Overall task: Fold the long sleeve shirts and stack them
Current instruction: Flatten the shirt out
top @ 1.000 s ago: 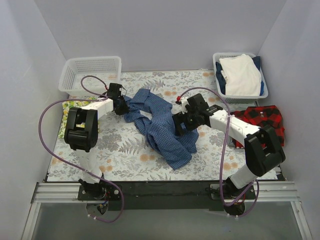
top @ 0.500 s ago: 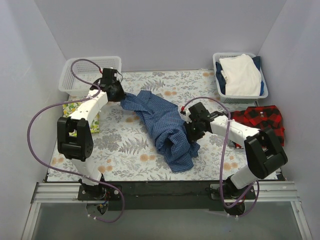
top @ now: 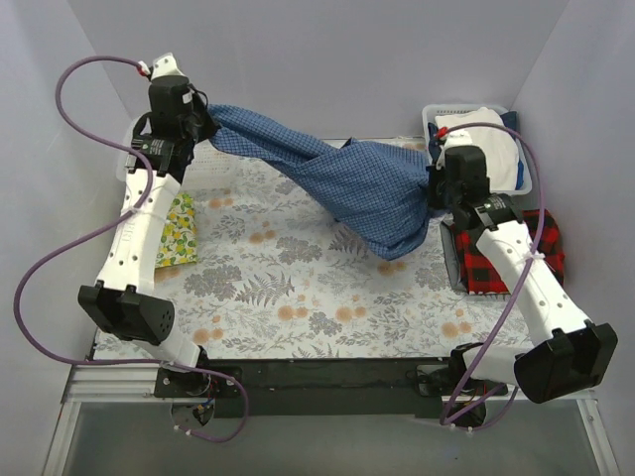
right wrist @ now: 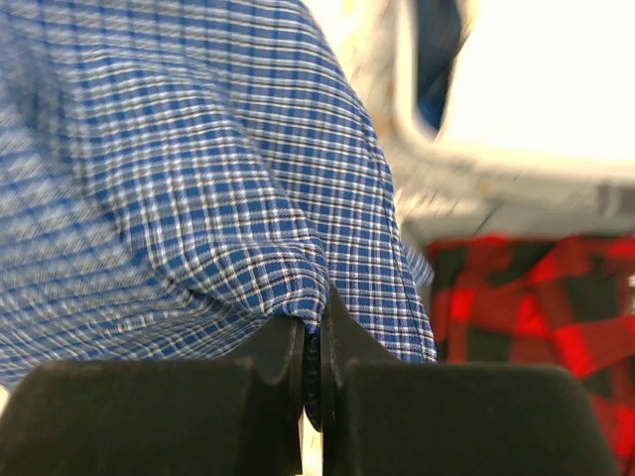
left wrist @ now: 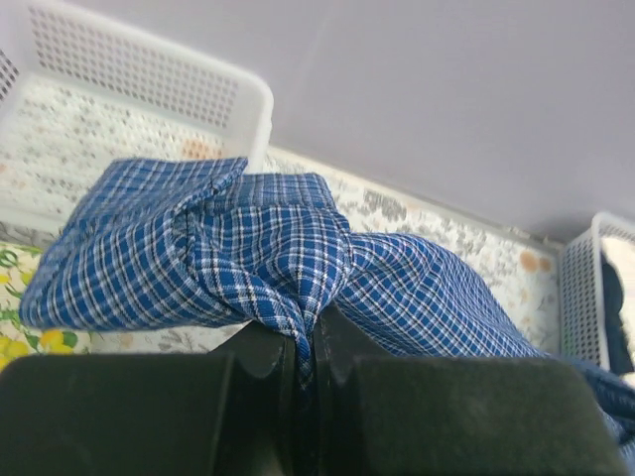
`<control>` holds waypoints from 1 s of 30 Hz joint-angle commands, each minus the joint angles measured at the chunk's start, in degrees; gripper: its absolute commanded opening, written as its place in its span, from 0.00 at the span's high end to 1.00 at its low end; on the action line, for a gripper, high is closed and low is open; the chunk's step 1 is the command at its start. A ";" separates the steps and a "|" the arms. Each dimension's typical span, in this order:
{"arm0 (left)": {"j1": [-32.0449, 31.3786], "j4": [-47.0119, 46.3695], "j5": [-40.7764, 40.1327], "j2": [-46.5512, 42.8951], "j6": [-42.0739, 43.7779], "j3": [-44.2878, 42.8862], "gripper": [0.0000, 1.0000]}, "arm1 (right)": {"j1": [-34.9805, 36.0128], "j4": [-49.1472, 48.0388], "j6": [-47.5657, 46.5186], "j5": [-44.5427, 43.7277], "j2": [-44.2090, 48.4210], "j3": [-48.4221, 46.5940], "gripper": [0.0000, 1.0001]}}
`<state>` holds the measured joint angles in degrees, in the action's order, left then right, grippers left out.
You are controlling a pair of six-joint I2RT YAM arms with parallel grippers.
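The blue checked shirt (top: 347, 183) hangs stretched in the air between both arms, sagging toward the table at the right of centre. My left gripper (top: 203, 127) is raised at the back left and shut on one end of it; the wrist view shows the blue cloth (left wrist: 248, 258) pinched between the fingers (left wrist: 260, 349). My right gripper (top: 437, 193) is shut on the other end, with the cloth (right wrist: 198, 198) bunched at its jaws. The red-and-black plaid shirt (top: 521, 248) lies folded at the right edge, also seen as the plaid shirt (right wrist: 526, 307) in the right wrist view.
A white basket (top: 134, 164) stands at the back left behind my left arm. A second basket (top: 516, 183) at the back right holds a white garment (top: 491, 149) over dark blue cloth. A yellow lemon-print cloth (top: 177, 228) lies at the left edge of the floral table cover (top: 298, 297).
Both grippers closed on the blue shirt and lifted it off the table. The left arm rose to the back left, the right arm swung back and right, stretching the shirt between them.
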<state>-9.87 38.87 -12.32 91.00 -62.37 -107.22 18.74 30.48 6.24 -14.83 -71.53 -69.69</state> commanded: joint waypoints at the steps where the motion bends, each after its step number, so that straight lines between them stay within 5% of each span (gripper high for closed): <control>1: 3.53 1.12 -5.00 -4.60 1.11 -5.10 1.00 | -1.69 -5.42 -5.00 -3.37 1.65 -8.24 0.99; 9: 6.62 -0.20 3.08 -4.25 -1.17 -9.33 1.00 | -2.13 -7.28 -6.68 18.41 -2.74 -11.97 0.91; 15: 6.62 -0.38 4.32 -10.99 -3.45 8.83 1.00 | -2.13 -3.08 -2.64 28.45 -1.69 2.79 0.56; 19: 6.71 -2.30 5.37 -17.50 -8.19 31.59 1.00 | -2.22 -0.86 -0.97 27.75 3.40 14.74 0.35; 23: 6.79 -5.55 5.37 -20.07 -10.14 45.15 1.00 | -2.13 -2.00 -0.18 26.69 7.89 19.33 0.34; 30: 6.88 -5.56 2.04 -16.39 -8.65 42.72 1.00 | -2.13 -5.60 -0.53 28.80 -3.61 12.13 0.32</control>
<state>-3.36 36.73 -7.88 74.91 -71.29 -60.27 16.84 30.57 5.41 12.01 -69.06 -51.81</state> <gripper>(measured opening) 0.029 0.676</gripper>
